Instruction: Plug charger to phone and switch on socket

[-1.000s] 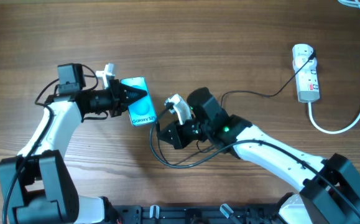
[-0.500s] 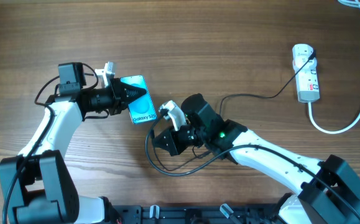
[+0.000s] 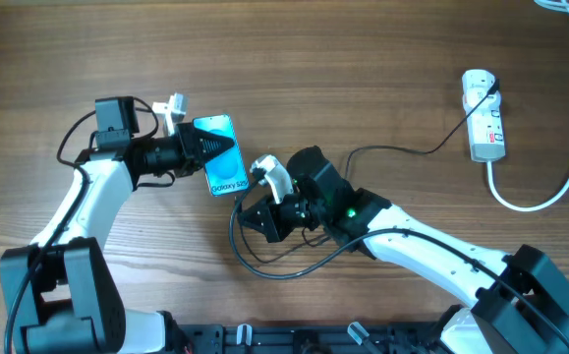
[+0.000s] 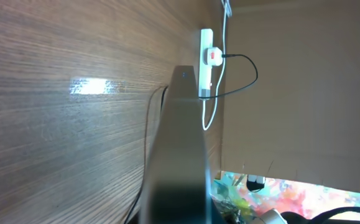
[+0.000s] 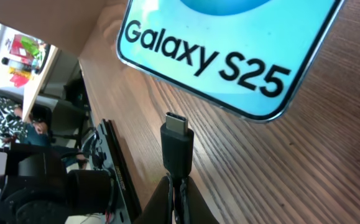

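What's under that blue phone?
Bare wooden table shows beneath the labelled end of the phone. The left claw grips the other end, hiding whatever lies under there.

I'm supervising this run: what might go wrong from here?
The charger plug in the right gripper sits short of the phone edge, and no port shows, so it may strike the frame. The left gripper clamps the phone away from that end; a push might pivot it. The slack cable loop under the right arm may snag.

R gripper point(image 3: 250, 209) w/ charger plug point(image 5: 176, 140) moved closer to phone point(image 3: 223, 157); phone maybe lifted slightly.
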Robot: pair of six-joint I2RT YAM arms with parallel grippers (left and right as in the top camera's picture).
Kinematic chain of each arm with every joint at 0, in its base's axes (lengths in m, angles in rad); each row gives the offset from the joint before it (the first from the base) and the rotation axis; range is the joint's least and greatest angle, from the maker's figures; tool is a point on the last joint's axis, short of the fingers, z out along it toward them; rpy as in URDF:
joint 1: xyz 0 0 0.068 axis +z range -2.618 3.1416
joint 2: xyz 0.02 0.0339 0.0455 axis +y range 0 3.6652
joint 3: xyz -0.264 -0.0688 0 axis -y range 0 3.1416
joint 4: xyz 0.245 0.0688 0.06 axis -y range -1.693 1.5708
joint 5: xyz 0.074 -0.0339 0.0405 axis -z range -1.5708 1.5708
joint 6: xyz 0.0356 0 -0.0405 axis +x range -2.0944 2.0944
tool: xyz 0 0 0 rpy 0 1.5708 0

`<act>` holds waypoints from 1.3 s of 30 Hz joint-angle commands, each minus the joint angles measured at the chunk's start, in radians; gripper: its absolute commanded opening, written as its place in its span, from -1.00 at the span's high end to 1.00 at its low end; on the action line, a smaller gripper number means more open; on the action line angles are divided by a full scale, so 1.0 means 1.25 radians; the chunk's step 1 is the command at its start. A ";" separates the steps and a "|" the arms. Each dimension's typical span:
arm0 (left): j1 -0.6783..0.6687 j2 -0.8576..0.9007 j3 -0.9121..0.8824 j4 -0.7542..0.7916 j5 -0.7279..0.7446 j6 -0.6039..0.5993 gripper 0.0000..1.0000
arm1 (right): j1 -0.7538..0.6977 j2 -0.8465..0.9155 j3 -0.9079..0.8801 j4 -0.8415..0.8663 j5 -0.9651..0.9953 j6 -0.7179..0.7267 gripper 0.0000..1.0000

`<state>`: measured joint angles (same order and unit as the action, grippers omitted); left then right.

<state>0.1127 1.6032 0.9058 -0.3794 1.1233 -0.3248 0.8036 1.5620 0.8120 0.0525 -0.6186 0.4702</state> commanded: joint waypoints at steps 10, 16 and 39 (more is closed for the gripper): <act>-0.003 0.000 -0.003 0.019 -0.023 0.023 0.92 | 0.004 -0.006 -0.003 -0.016 0.014 -0.044 0.91; -0.003 0.000 -0.003 0.020 -0.023 0.024 0.92 | 0.004 -0.006 -0.003 -0.034 0.017 -0.063 0.91; -0.094 0.000 -0.003 0.110 -0.063 0.106 0.92 | 0.007 -0.006 0.001 -0.055 0.082 0.026 0.91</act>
<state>-0.0048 1.6032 0.9047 -0.2462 1.0359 -0.2310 0.8047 1.5620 0.8120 -0.0154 -0.5404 0.4488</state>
